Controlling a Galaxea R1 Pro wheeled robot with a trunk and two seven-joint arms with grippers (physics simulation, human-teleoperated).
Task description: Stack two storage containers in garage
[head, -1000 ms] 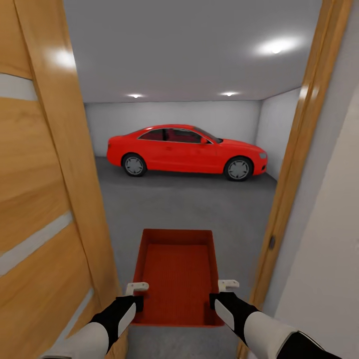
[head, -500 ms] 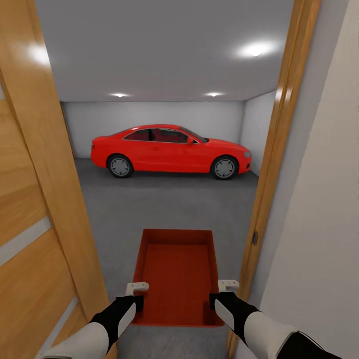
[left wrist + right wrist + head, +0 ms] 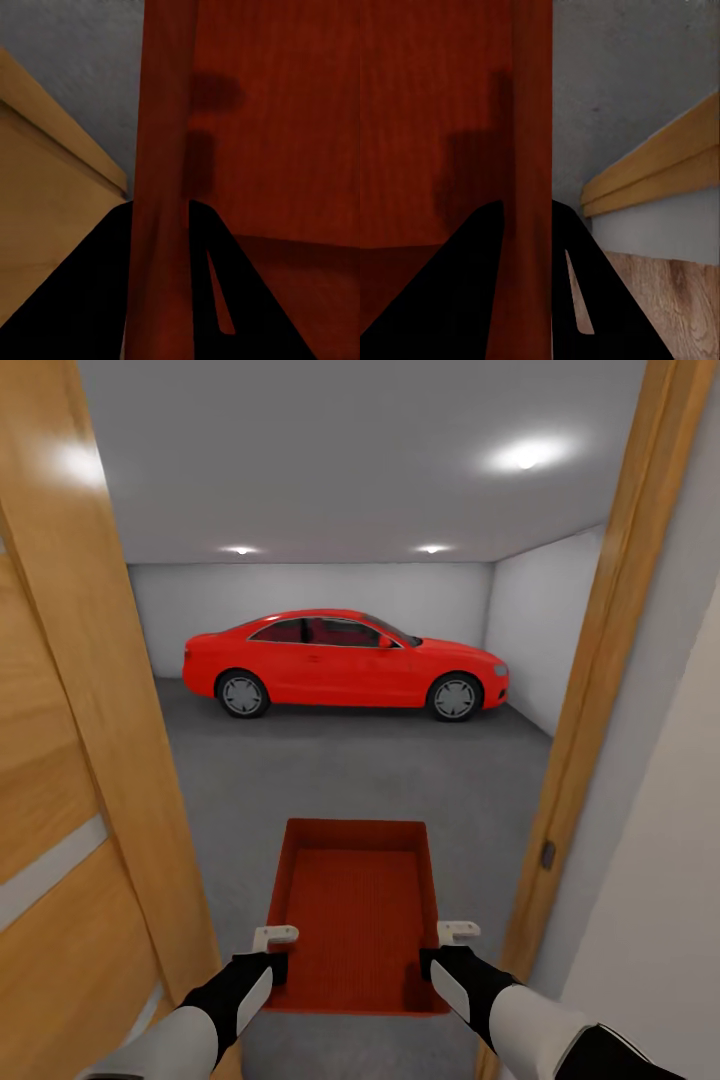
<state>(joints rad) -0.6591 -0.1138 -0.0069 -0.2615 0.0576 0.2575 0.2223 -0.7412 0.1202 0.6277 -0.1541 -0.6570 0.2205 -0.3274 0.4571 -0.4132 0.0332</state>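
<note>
I hold one orange-red storage container level in front of me, in the doorway to the garage. My left gripper is shut on its left wall, and my right gripper is shut on its right wall. In both wrist views the black fingers straddle the wall's rim. The container is empty. Ahead lies the garage's dark grey concrete floor. The second container is out of view.
A wood-plank door stands open close on my left. The wooden door frame and a pale wall are close on my right. A red coupe car is parked across the far end of the garage.
The camera view has shifted a little: the right door frame sits farther right than half a second ago. The container stays held the same way in both grippers.
</note>
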